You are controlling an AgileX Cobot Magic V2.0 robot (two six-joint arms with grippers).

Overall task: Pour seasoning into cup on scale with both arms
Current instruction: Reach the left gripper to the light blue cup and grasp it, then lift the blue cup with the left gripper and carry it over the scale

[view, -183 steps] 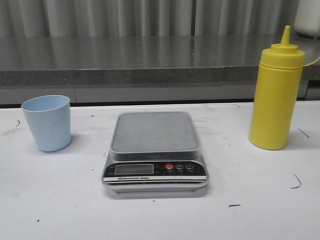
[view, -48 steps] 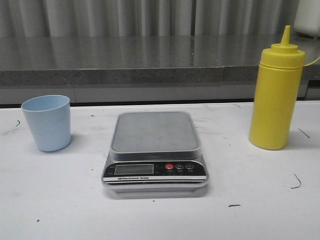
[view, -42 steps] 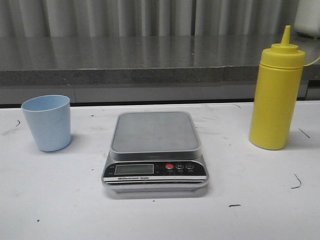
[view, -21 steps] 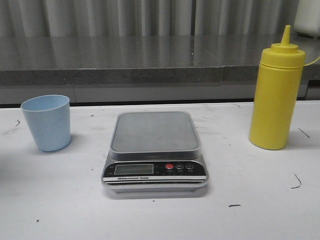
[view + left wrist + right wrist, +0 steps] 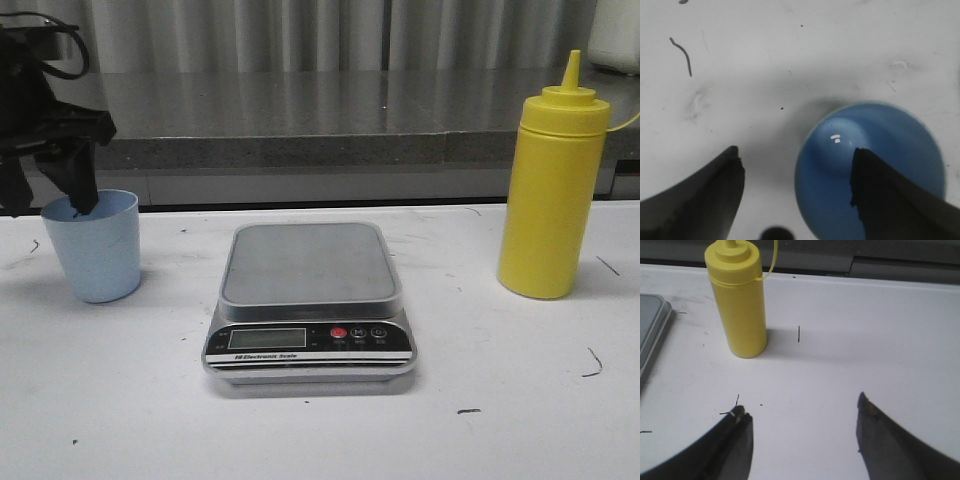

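Left gripper point(image 5: 45, 200), upper left, fingers wide, one inside cup point(image 5: 95, 245); right gripper point(image 5: 800, 432) wide, empty. We risk tipping the cup if we close off-centre.

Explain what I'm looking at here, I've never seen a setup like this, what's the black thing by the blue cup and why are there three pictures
It is a robot with two arms, each ending in a gripper. One picture looks forward over a white table; the other two come from cameras on the wrists.

On the table stand a blue cup, a kitchen scale with nothing on it, and a yellow bottle.

The black thing is the left gripper. Its wrist camera shows it open above the cup, one finger over the cup's mouth and the other outside. It holds nothing yet.

The right gripper is also open and empty, short of the bottle.
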